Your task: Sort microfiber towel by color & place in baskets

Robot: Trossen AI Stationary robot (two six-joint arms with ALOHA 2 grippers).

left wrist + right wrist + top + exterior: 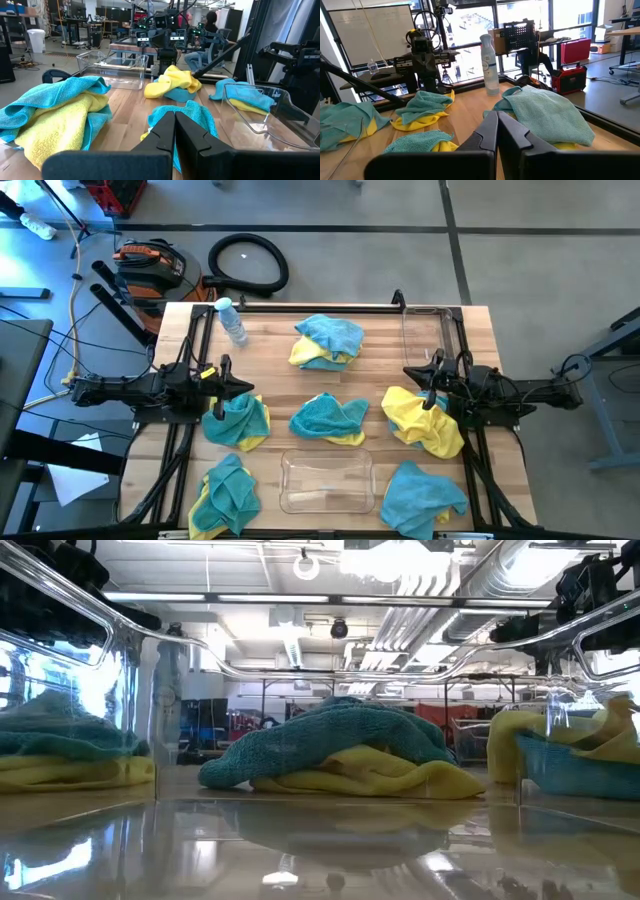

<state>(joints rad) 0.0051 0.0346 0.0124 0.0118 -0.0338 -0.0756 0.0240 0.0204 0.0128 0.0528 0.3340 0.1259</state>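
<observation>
Bench [270,350] of pale wood planks is seen from above, with both dark arms laid in from its sides. Six heaps of microfiber towel are spread over it, each mixing teal-blue and yellow cloth: one at the far middle [327,341], one at the centre [328,420], one beside the left tool [238,421], one under the right tool [424,421], and two at the near corners [224,498] [423,498], both partly cut off by the picture's lower edge. How many cloths make up each heap cannot be made out.

Two clear baskets are set among them. One lies at the near middle [326,483], with no towel seen in it; the other [421,330] stands at the far right and is hard to trace against the wood, so its contents are perhaps nil but cannot be confirmed. In the low view the near basket's wall leaves the towels behind it plain to see.

A clear spray bottle [232,320] stands upright at the far left.

The left tool [219,378] is held at the left-hand heap's edge with its fingers pressed together on nothing. The right tool [431,383] is likewise pressed together, empty, at the yellow heap's far edge.
</observation>
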